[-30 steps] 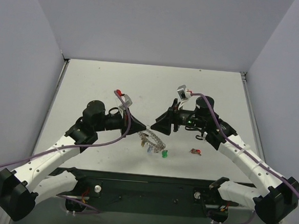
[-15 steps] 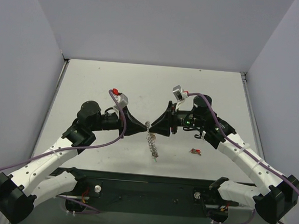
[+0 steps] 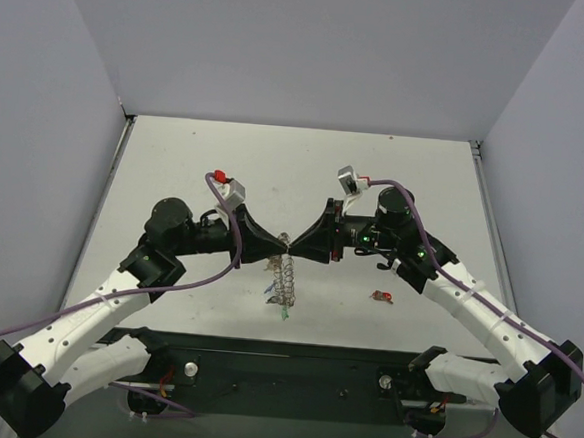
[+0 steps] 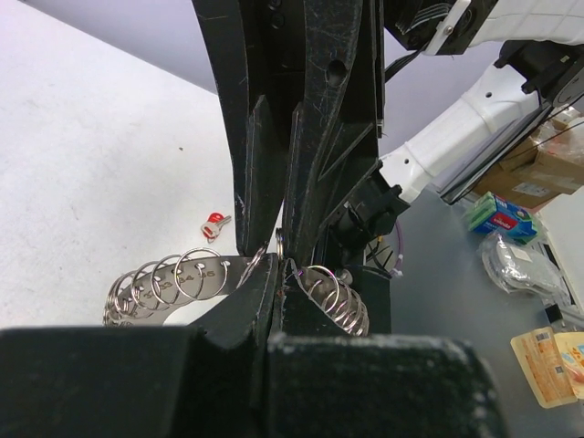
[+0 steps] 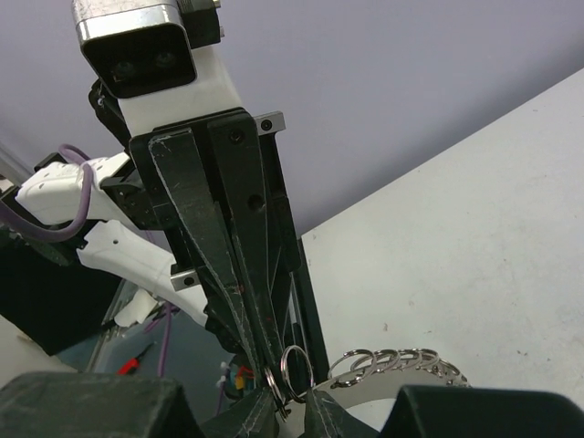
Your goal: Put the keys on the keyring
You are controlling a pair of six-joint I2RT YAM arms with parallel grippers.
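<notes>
Keyring (image 3: 286, 275) swung left, now hangs straight; L fingers (image 3: 266, 242) clenched on it, R fingers (image 3: 310, 243) narrowed, grip unclear.

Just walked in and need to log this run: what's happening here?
Two arms meet tip to tip above the table. The left jaws are shut on the keyring, which hangs below them with a few keys at its lower end. The right jaws sit at the same spot; whether they grip is unclear. One red key lies on the table, off the ring.
</notes>
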